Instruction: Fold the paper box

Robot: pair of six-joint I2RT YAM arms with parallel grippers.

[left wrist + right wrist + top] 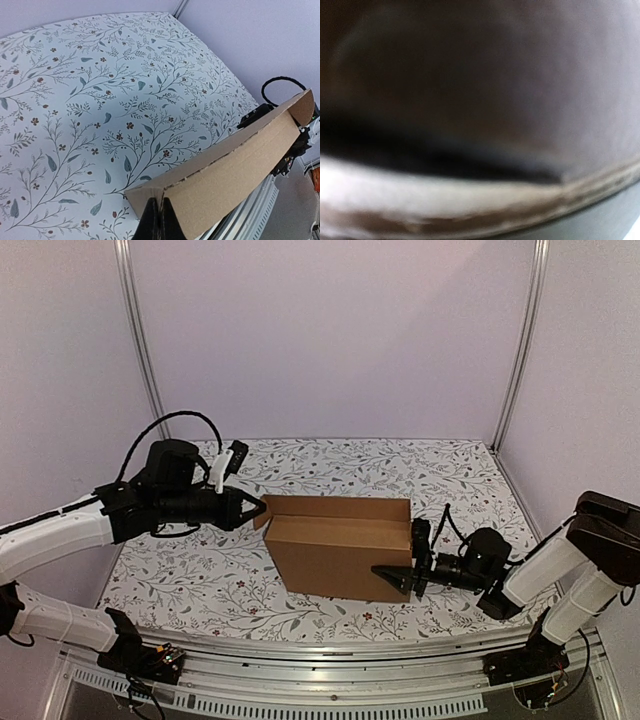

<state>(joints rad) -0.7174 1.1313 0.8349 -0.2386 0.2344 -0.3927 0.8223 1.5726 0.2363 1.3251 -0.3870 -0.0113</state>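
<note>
The right wrist view is all blur: brownish murk, a pale band toward 6 o'clock, nothing identifiable. In the left wrist view the left gripper [160, 202] is cropped at 6 o'clock; whether it pinches the paper box [235, 165] is unclear.

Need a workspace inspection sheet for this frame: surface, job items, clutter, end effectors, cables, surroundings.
Surface: floral-print table cover, lying flat.
Job's things: paper box, brown cardboard, partly folded with its walls up, held up above the table.
Clutter: nothing seen.
Grippers: left end effector is shut, tips at the box's left end. Right end effector has jaws apart at the box's right end; its wrist view is blurred.
Cables: black cable arching at left; second black cable at right.
Surroundings: plain pale walls, metal frame posts, metal rail along the near edge.
</note>
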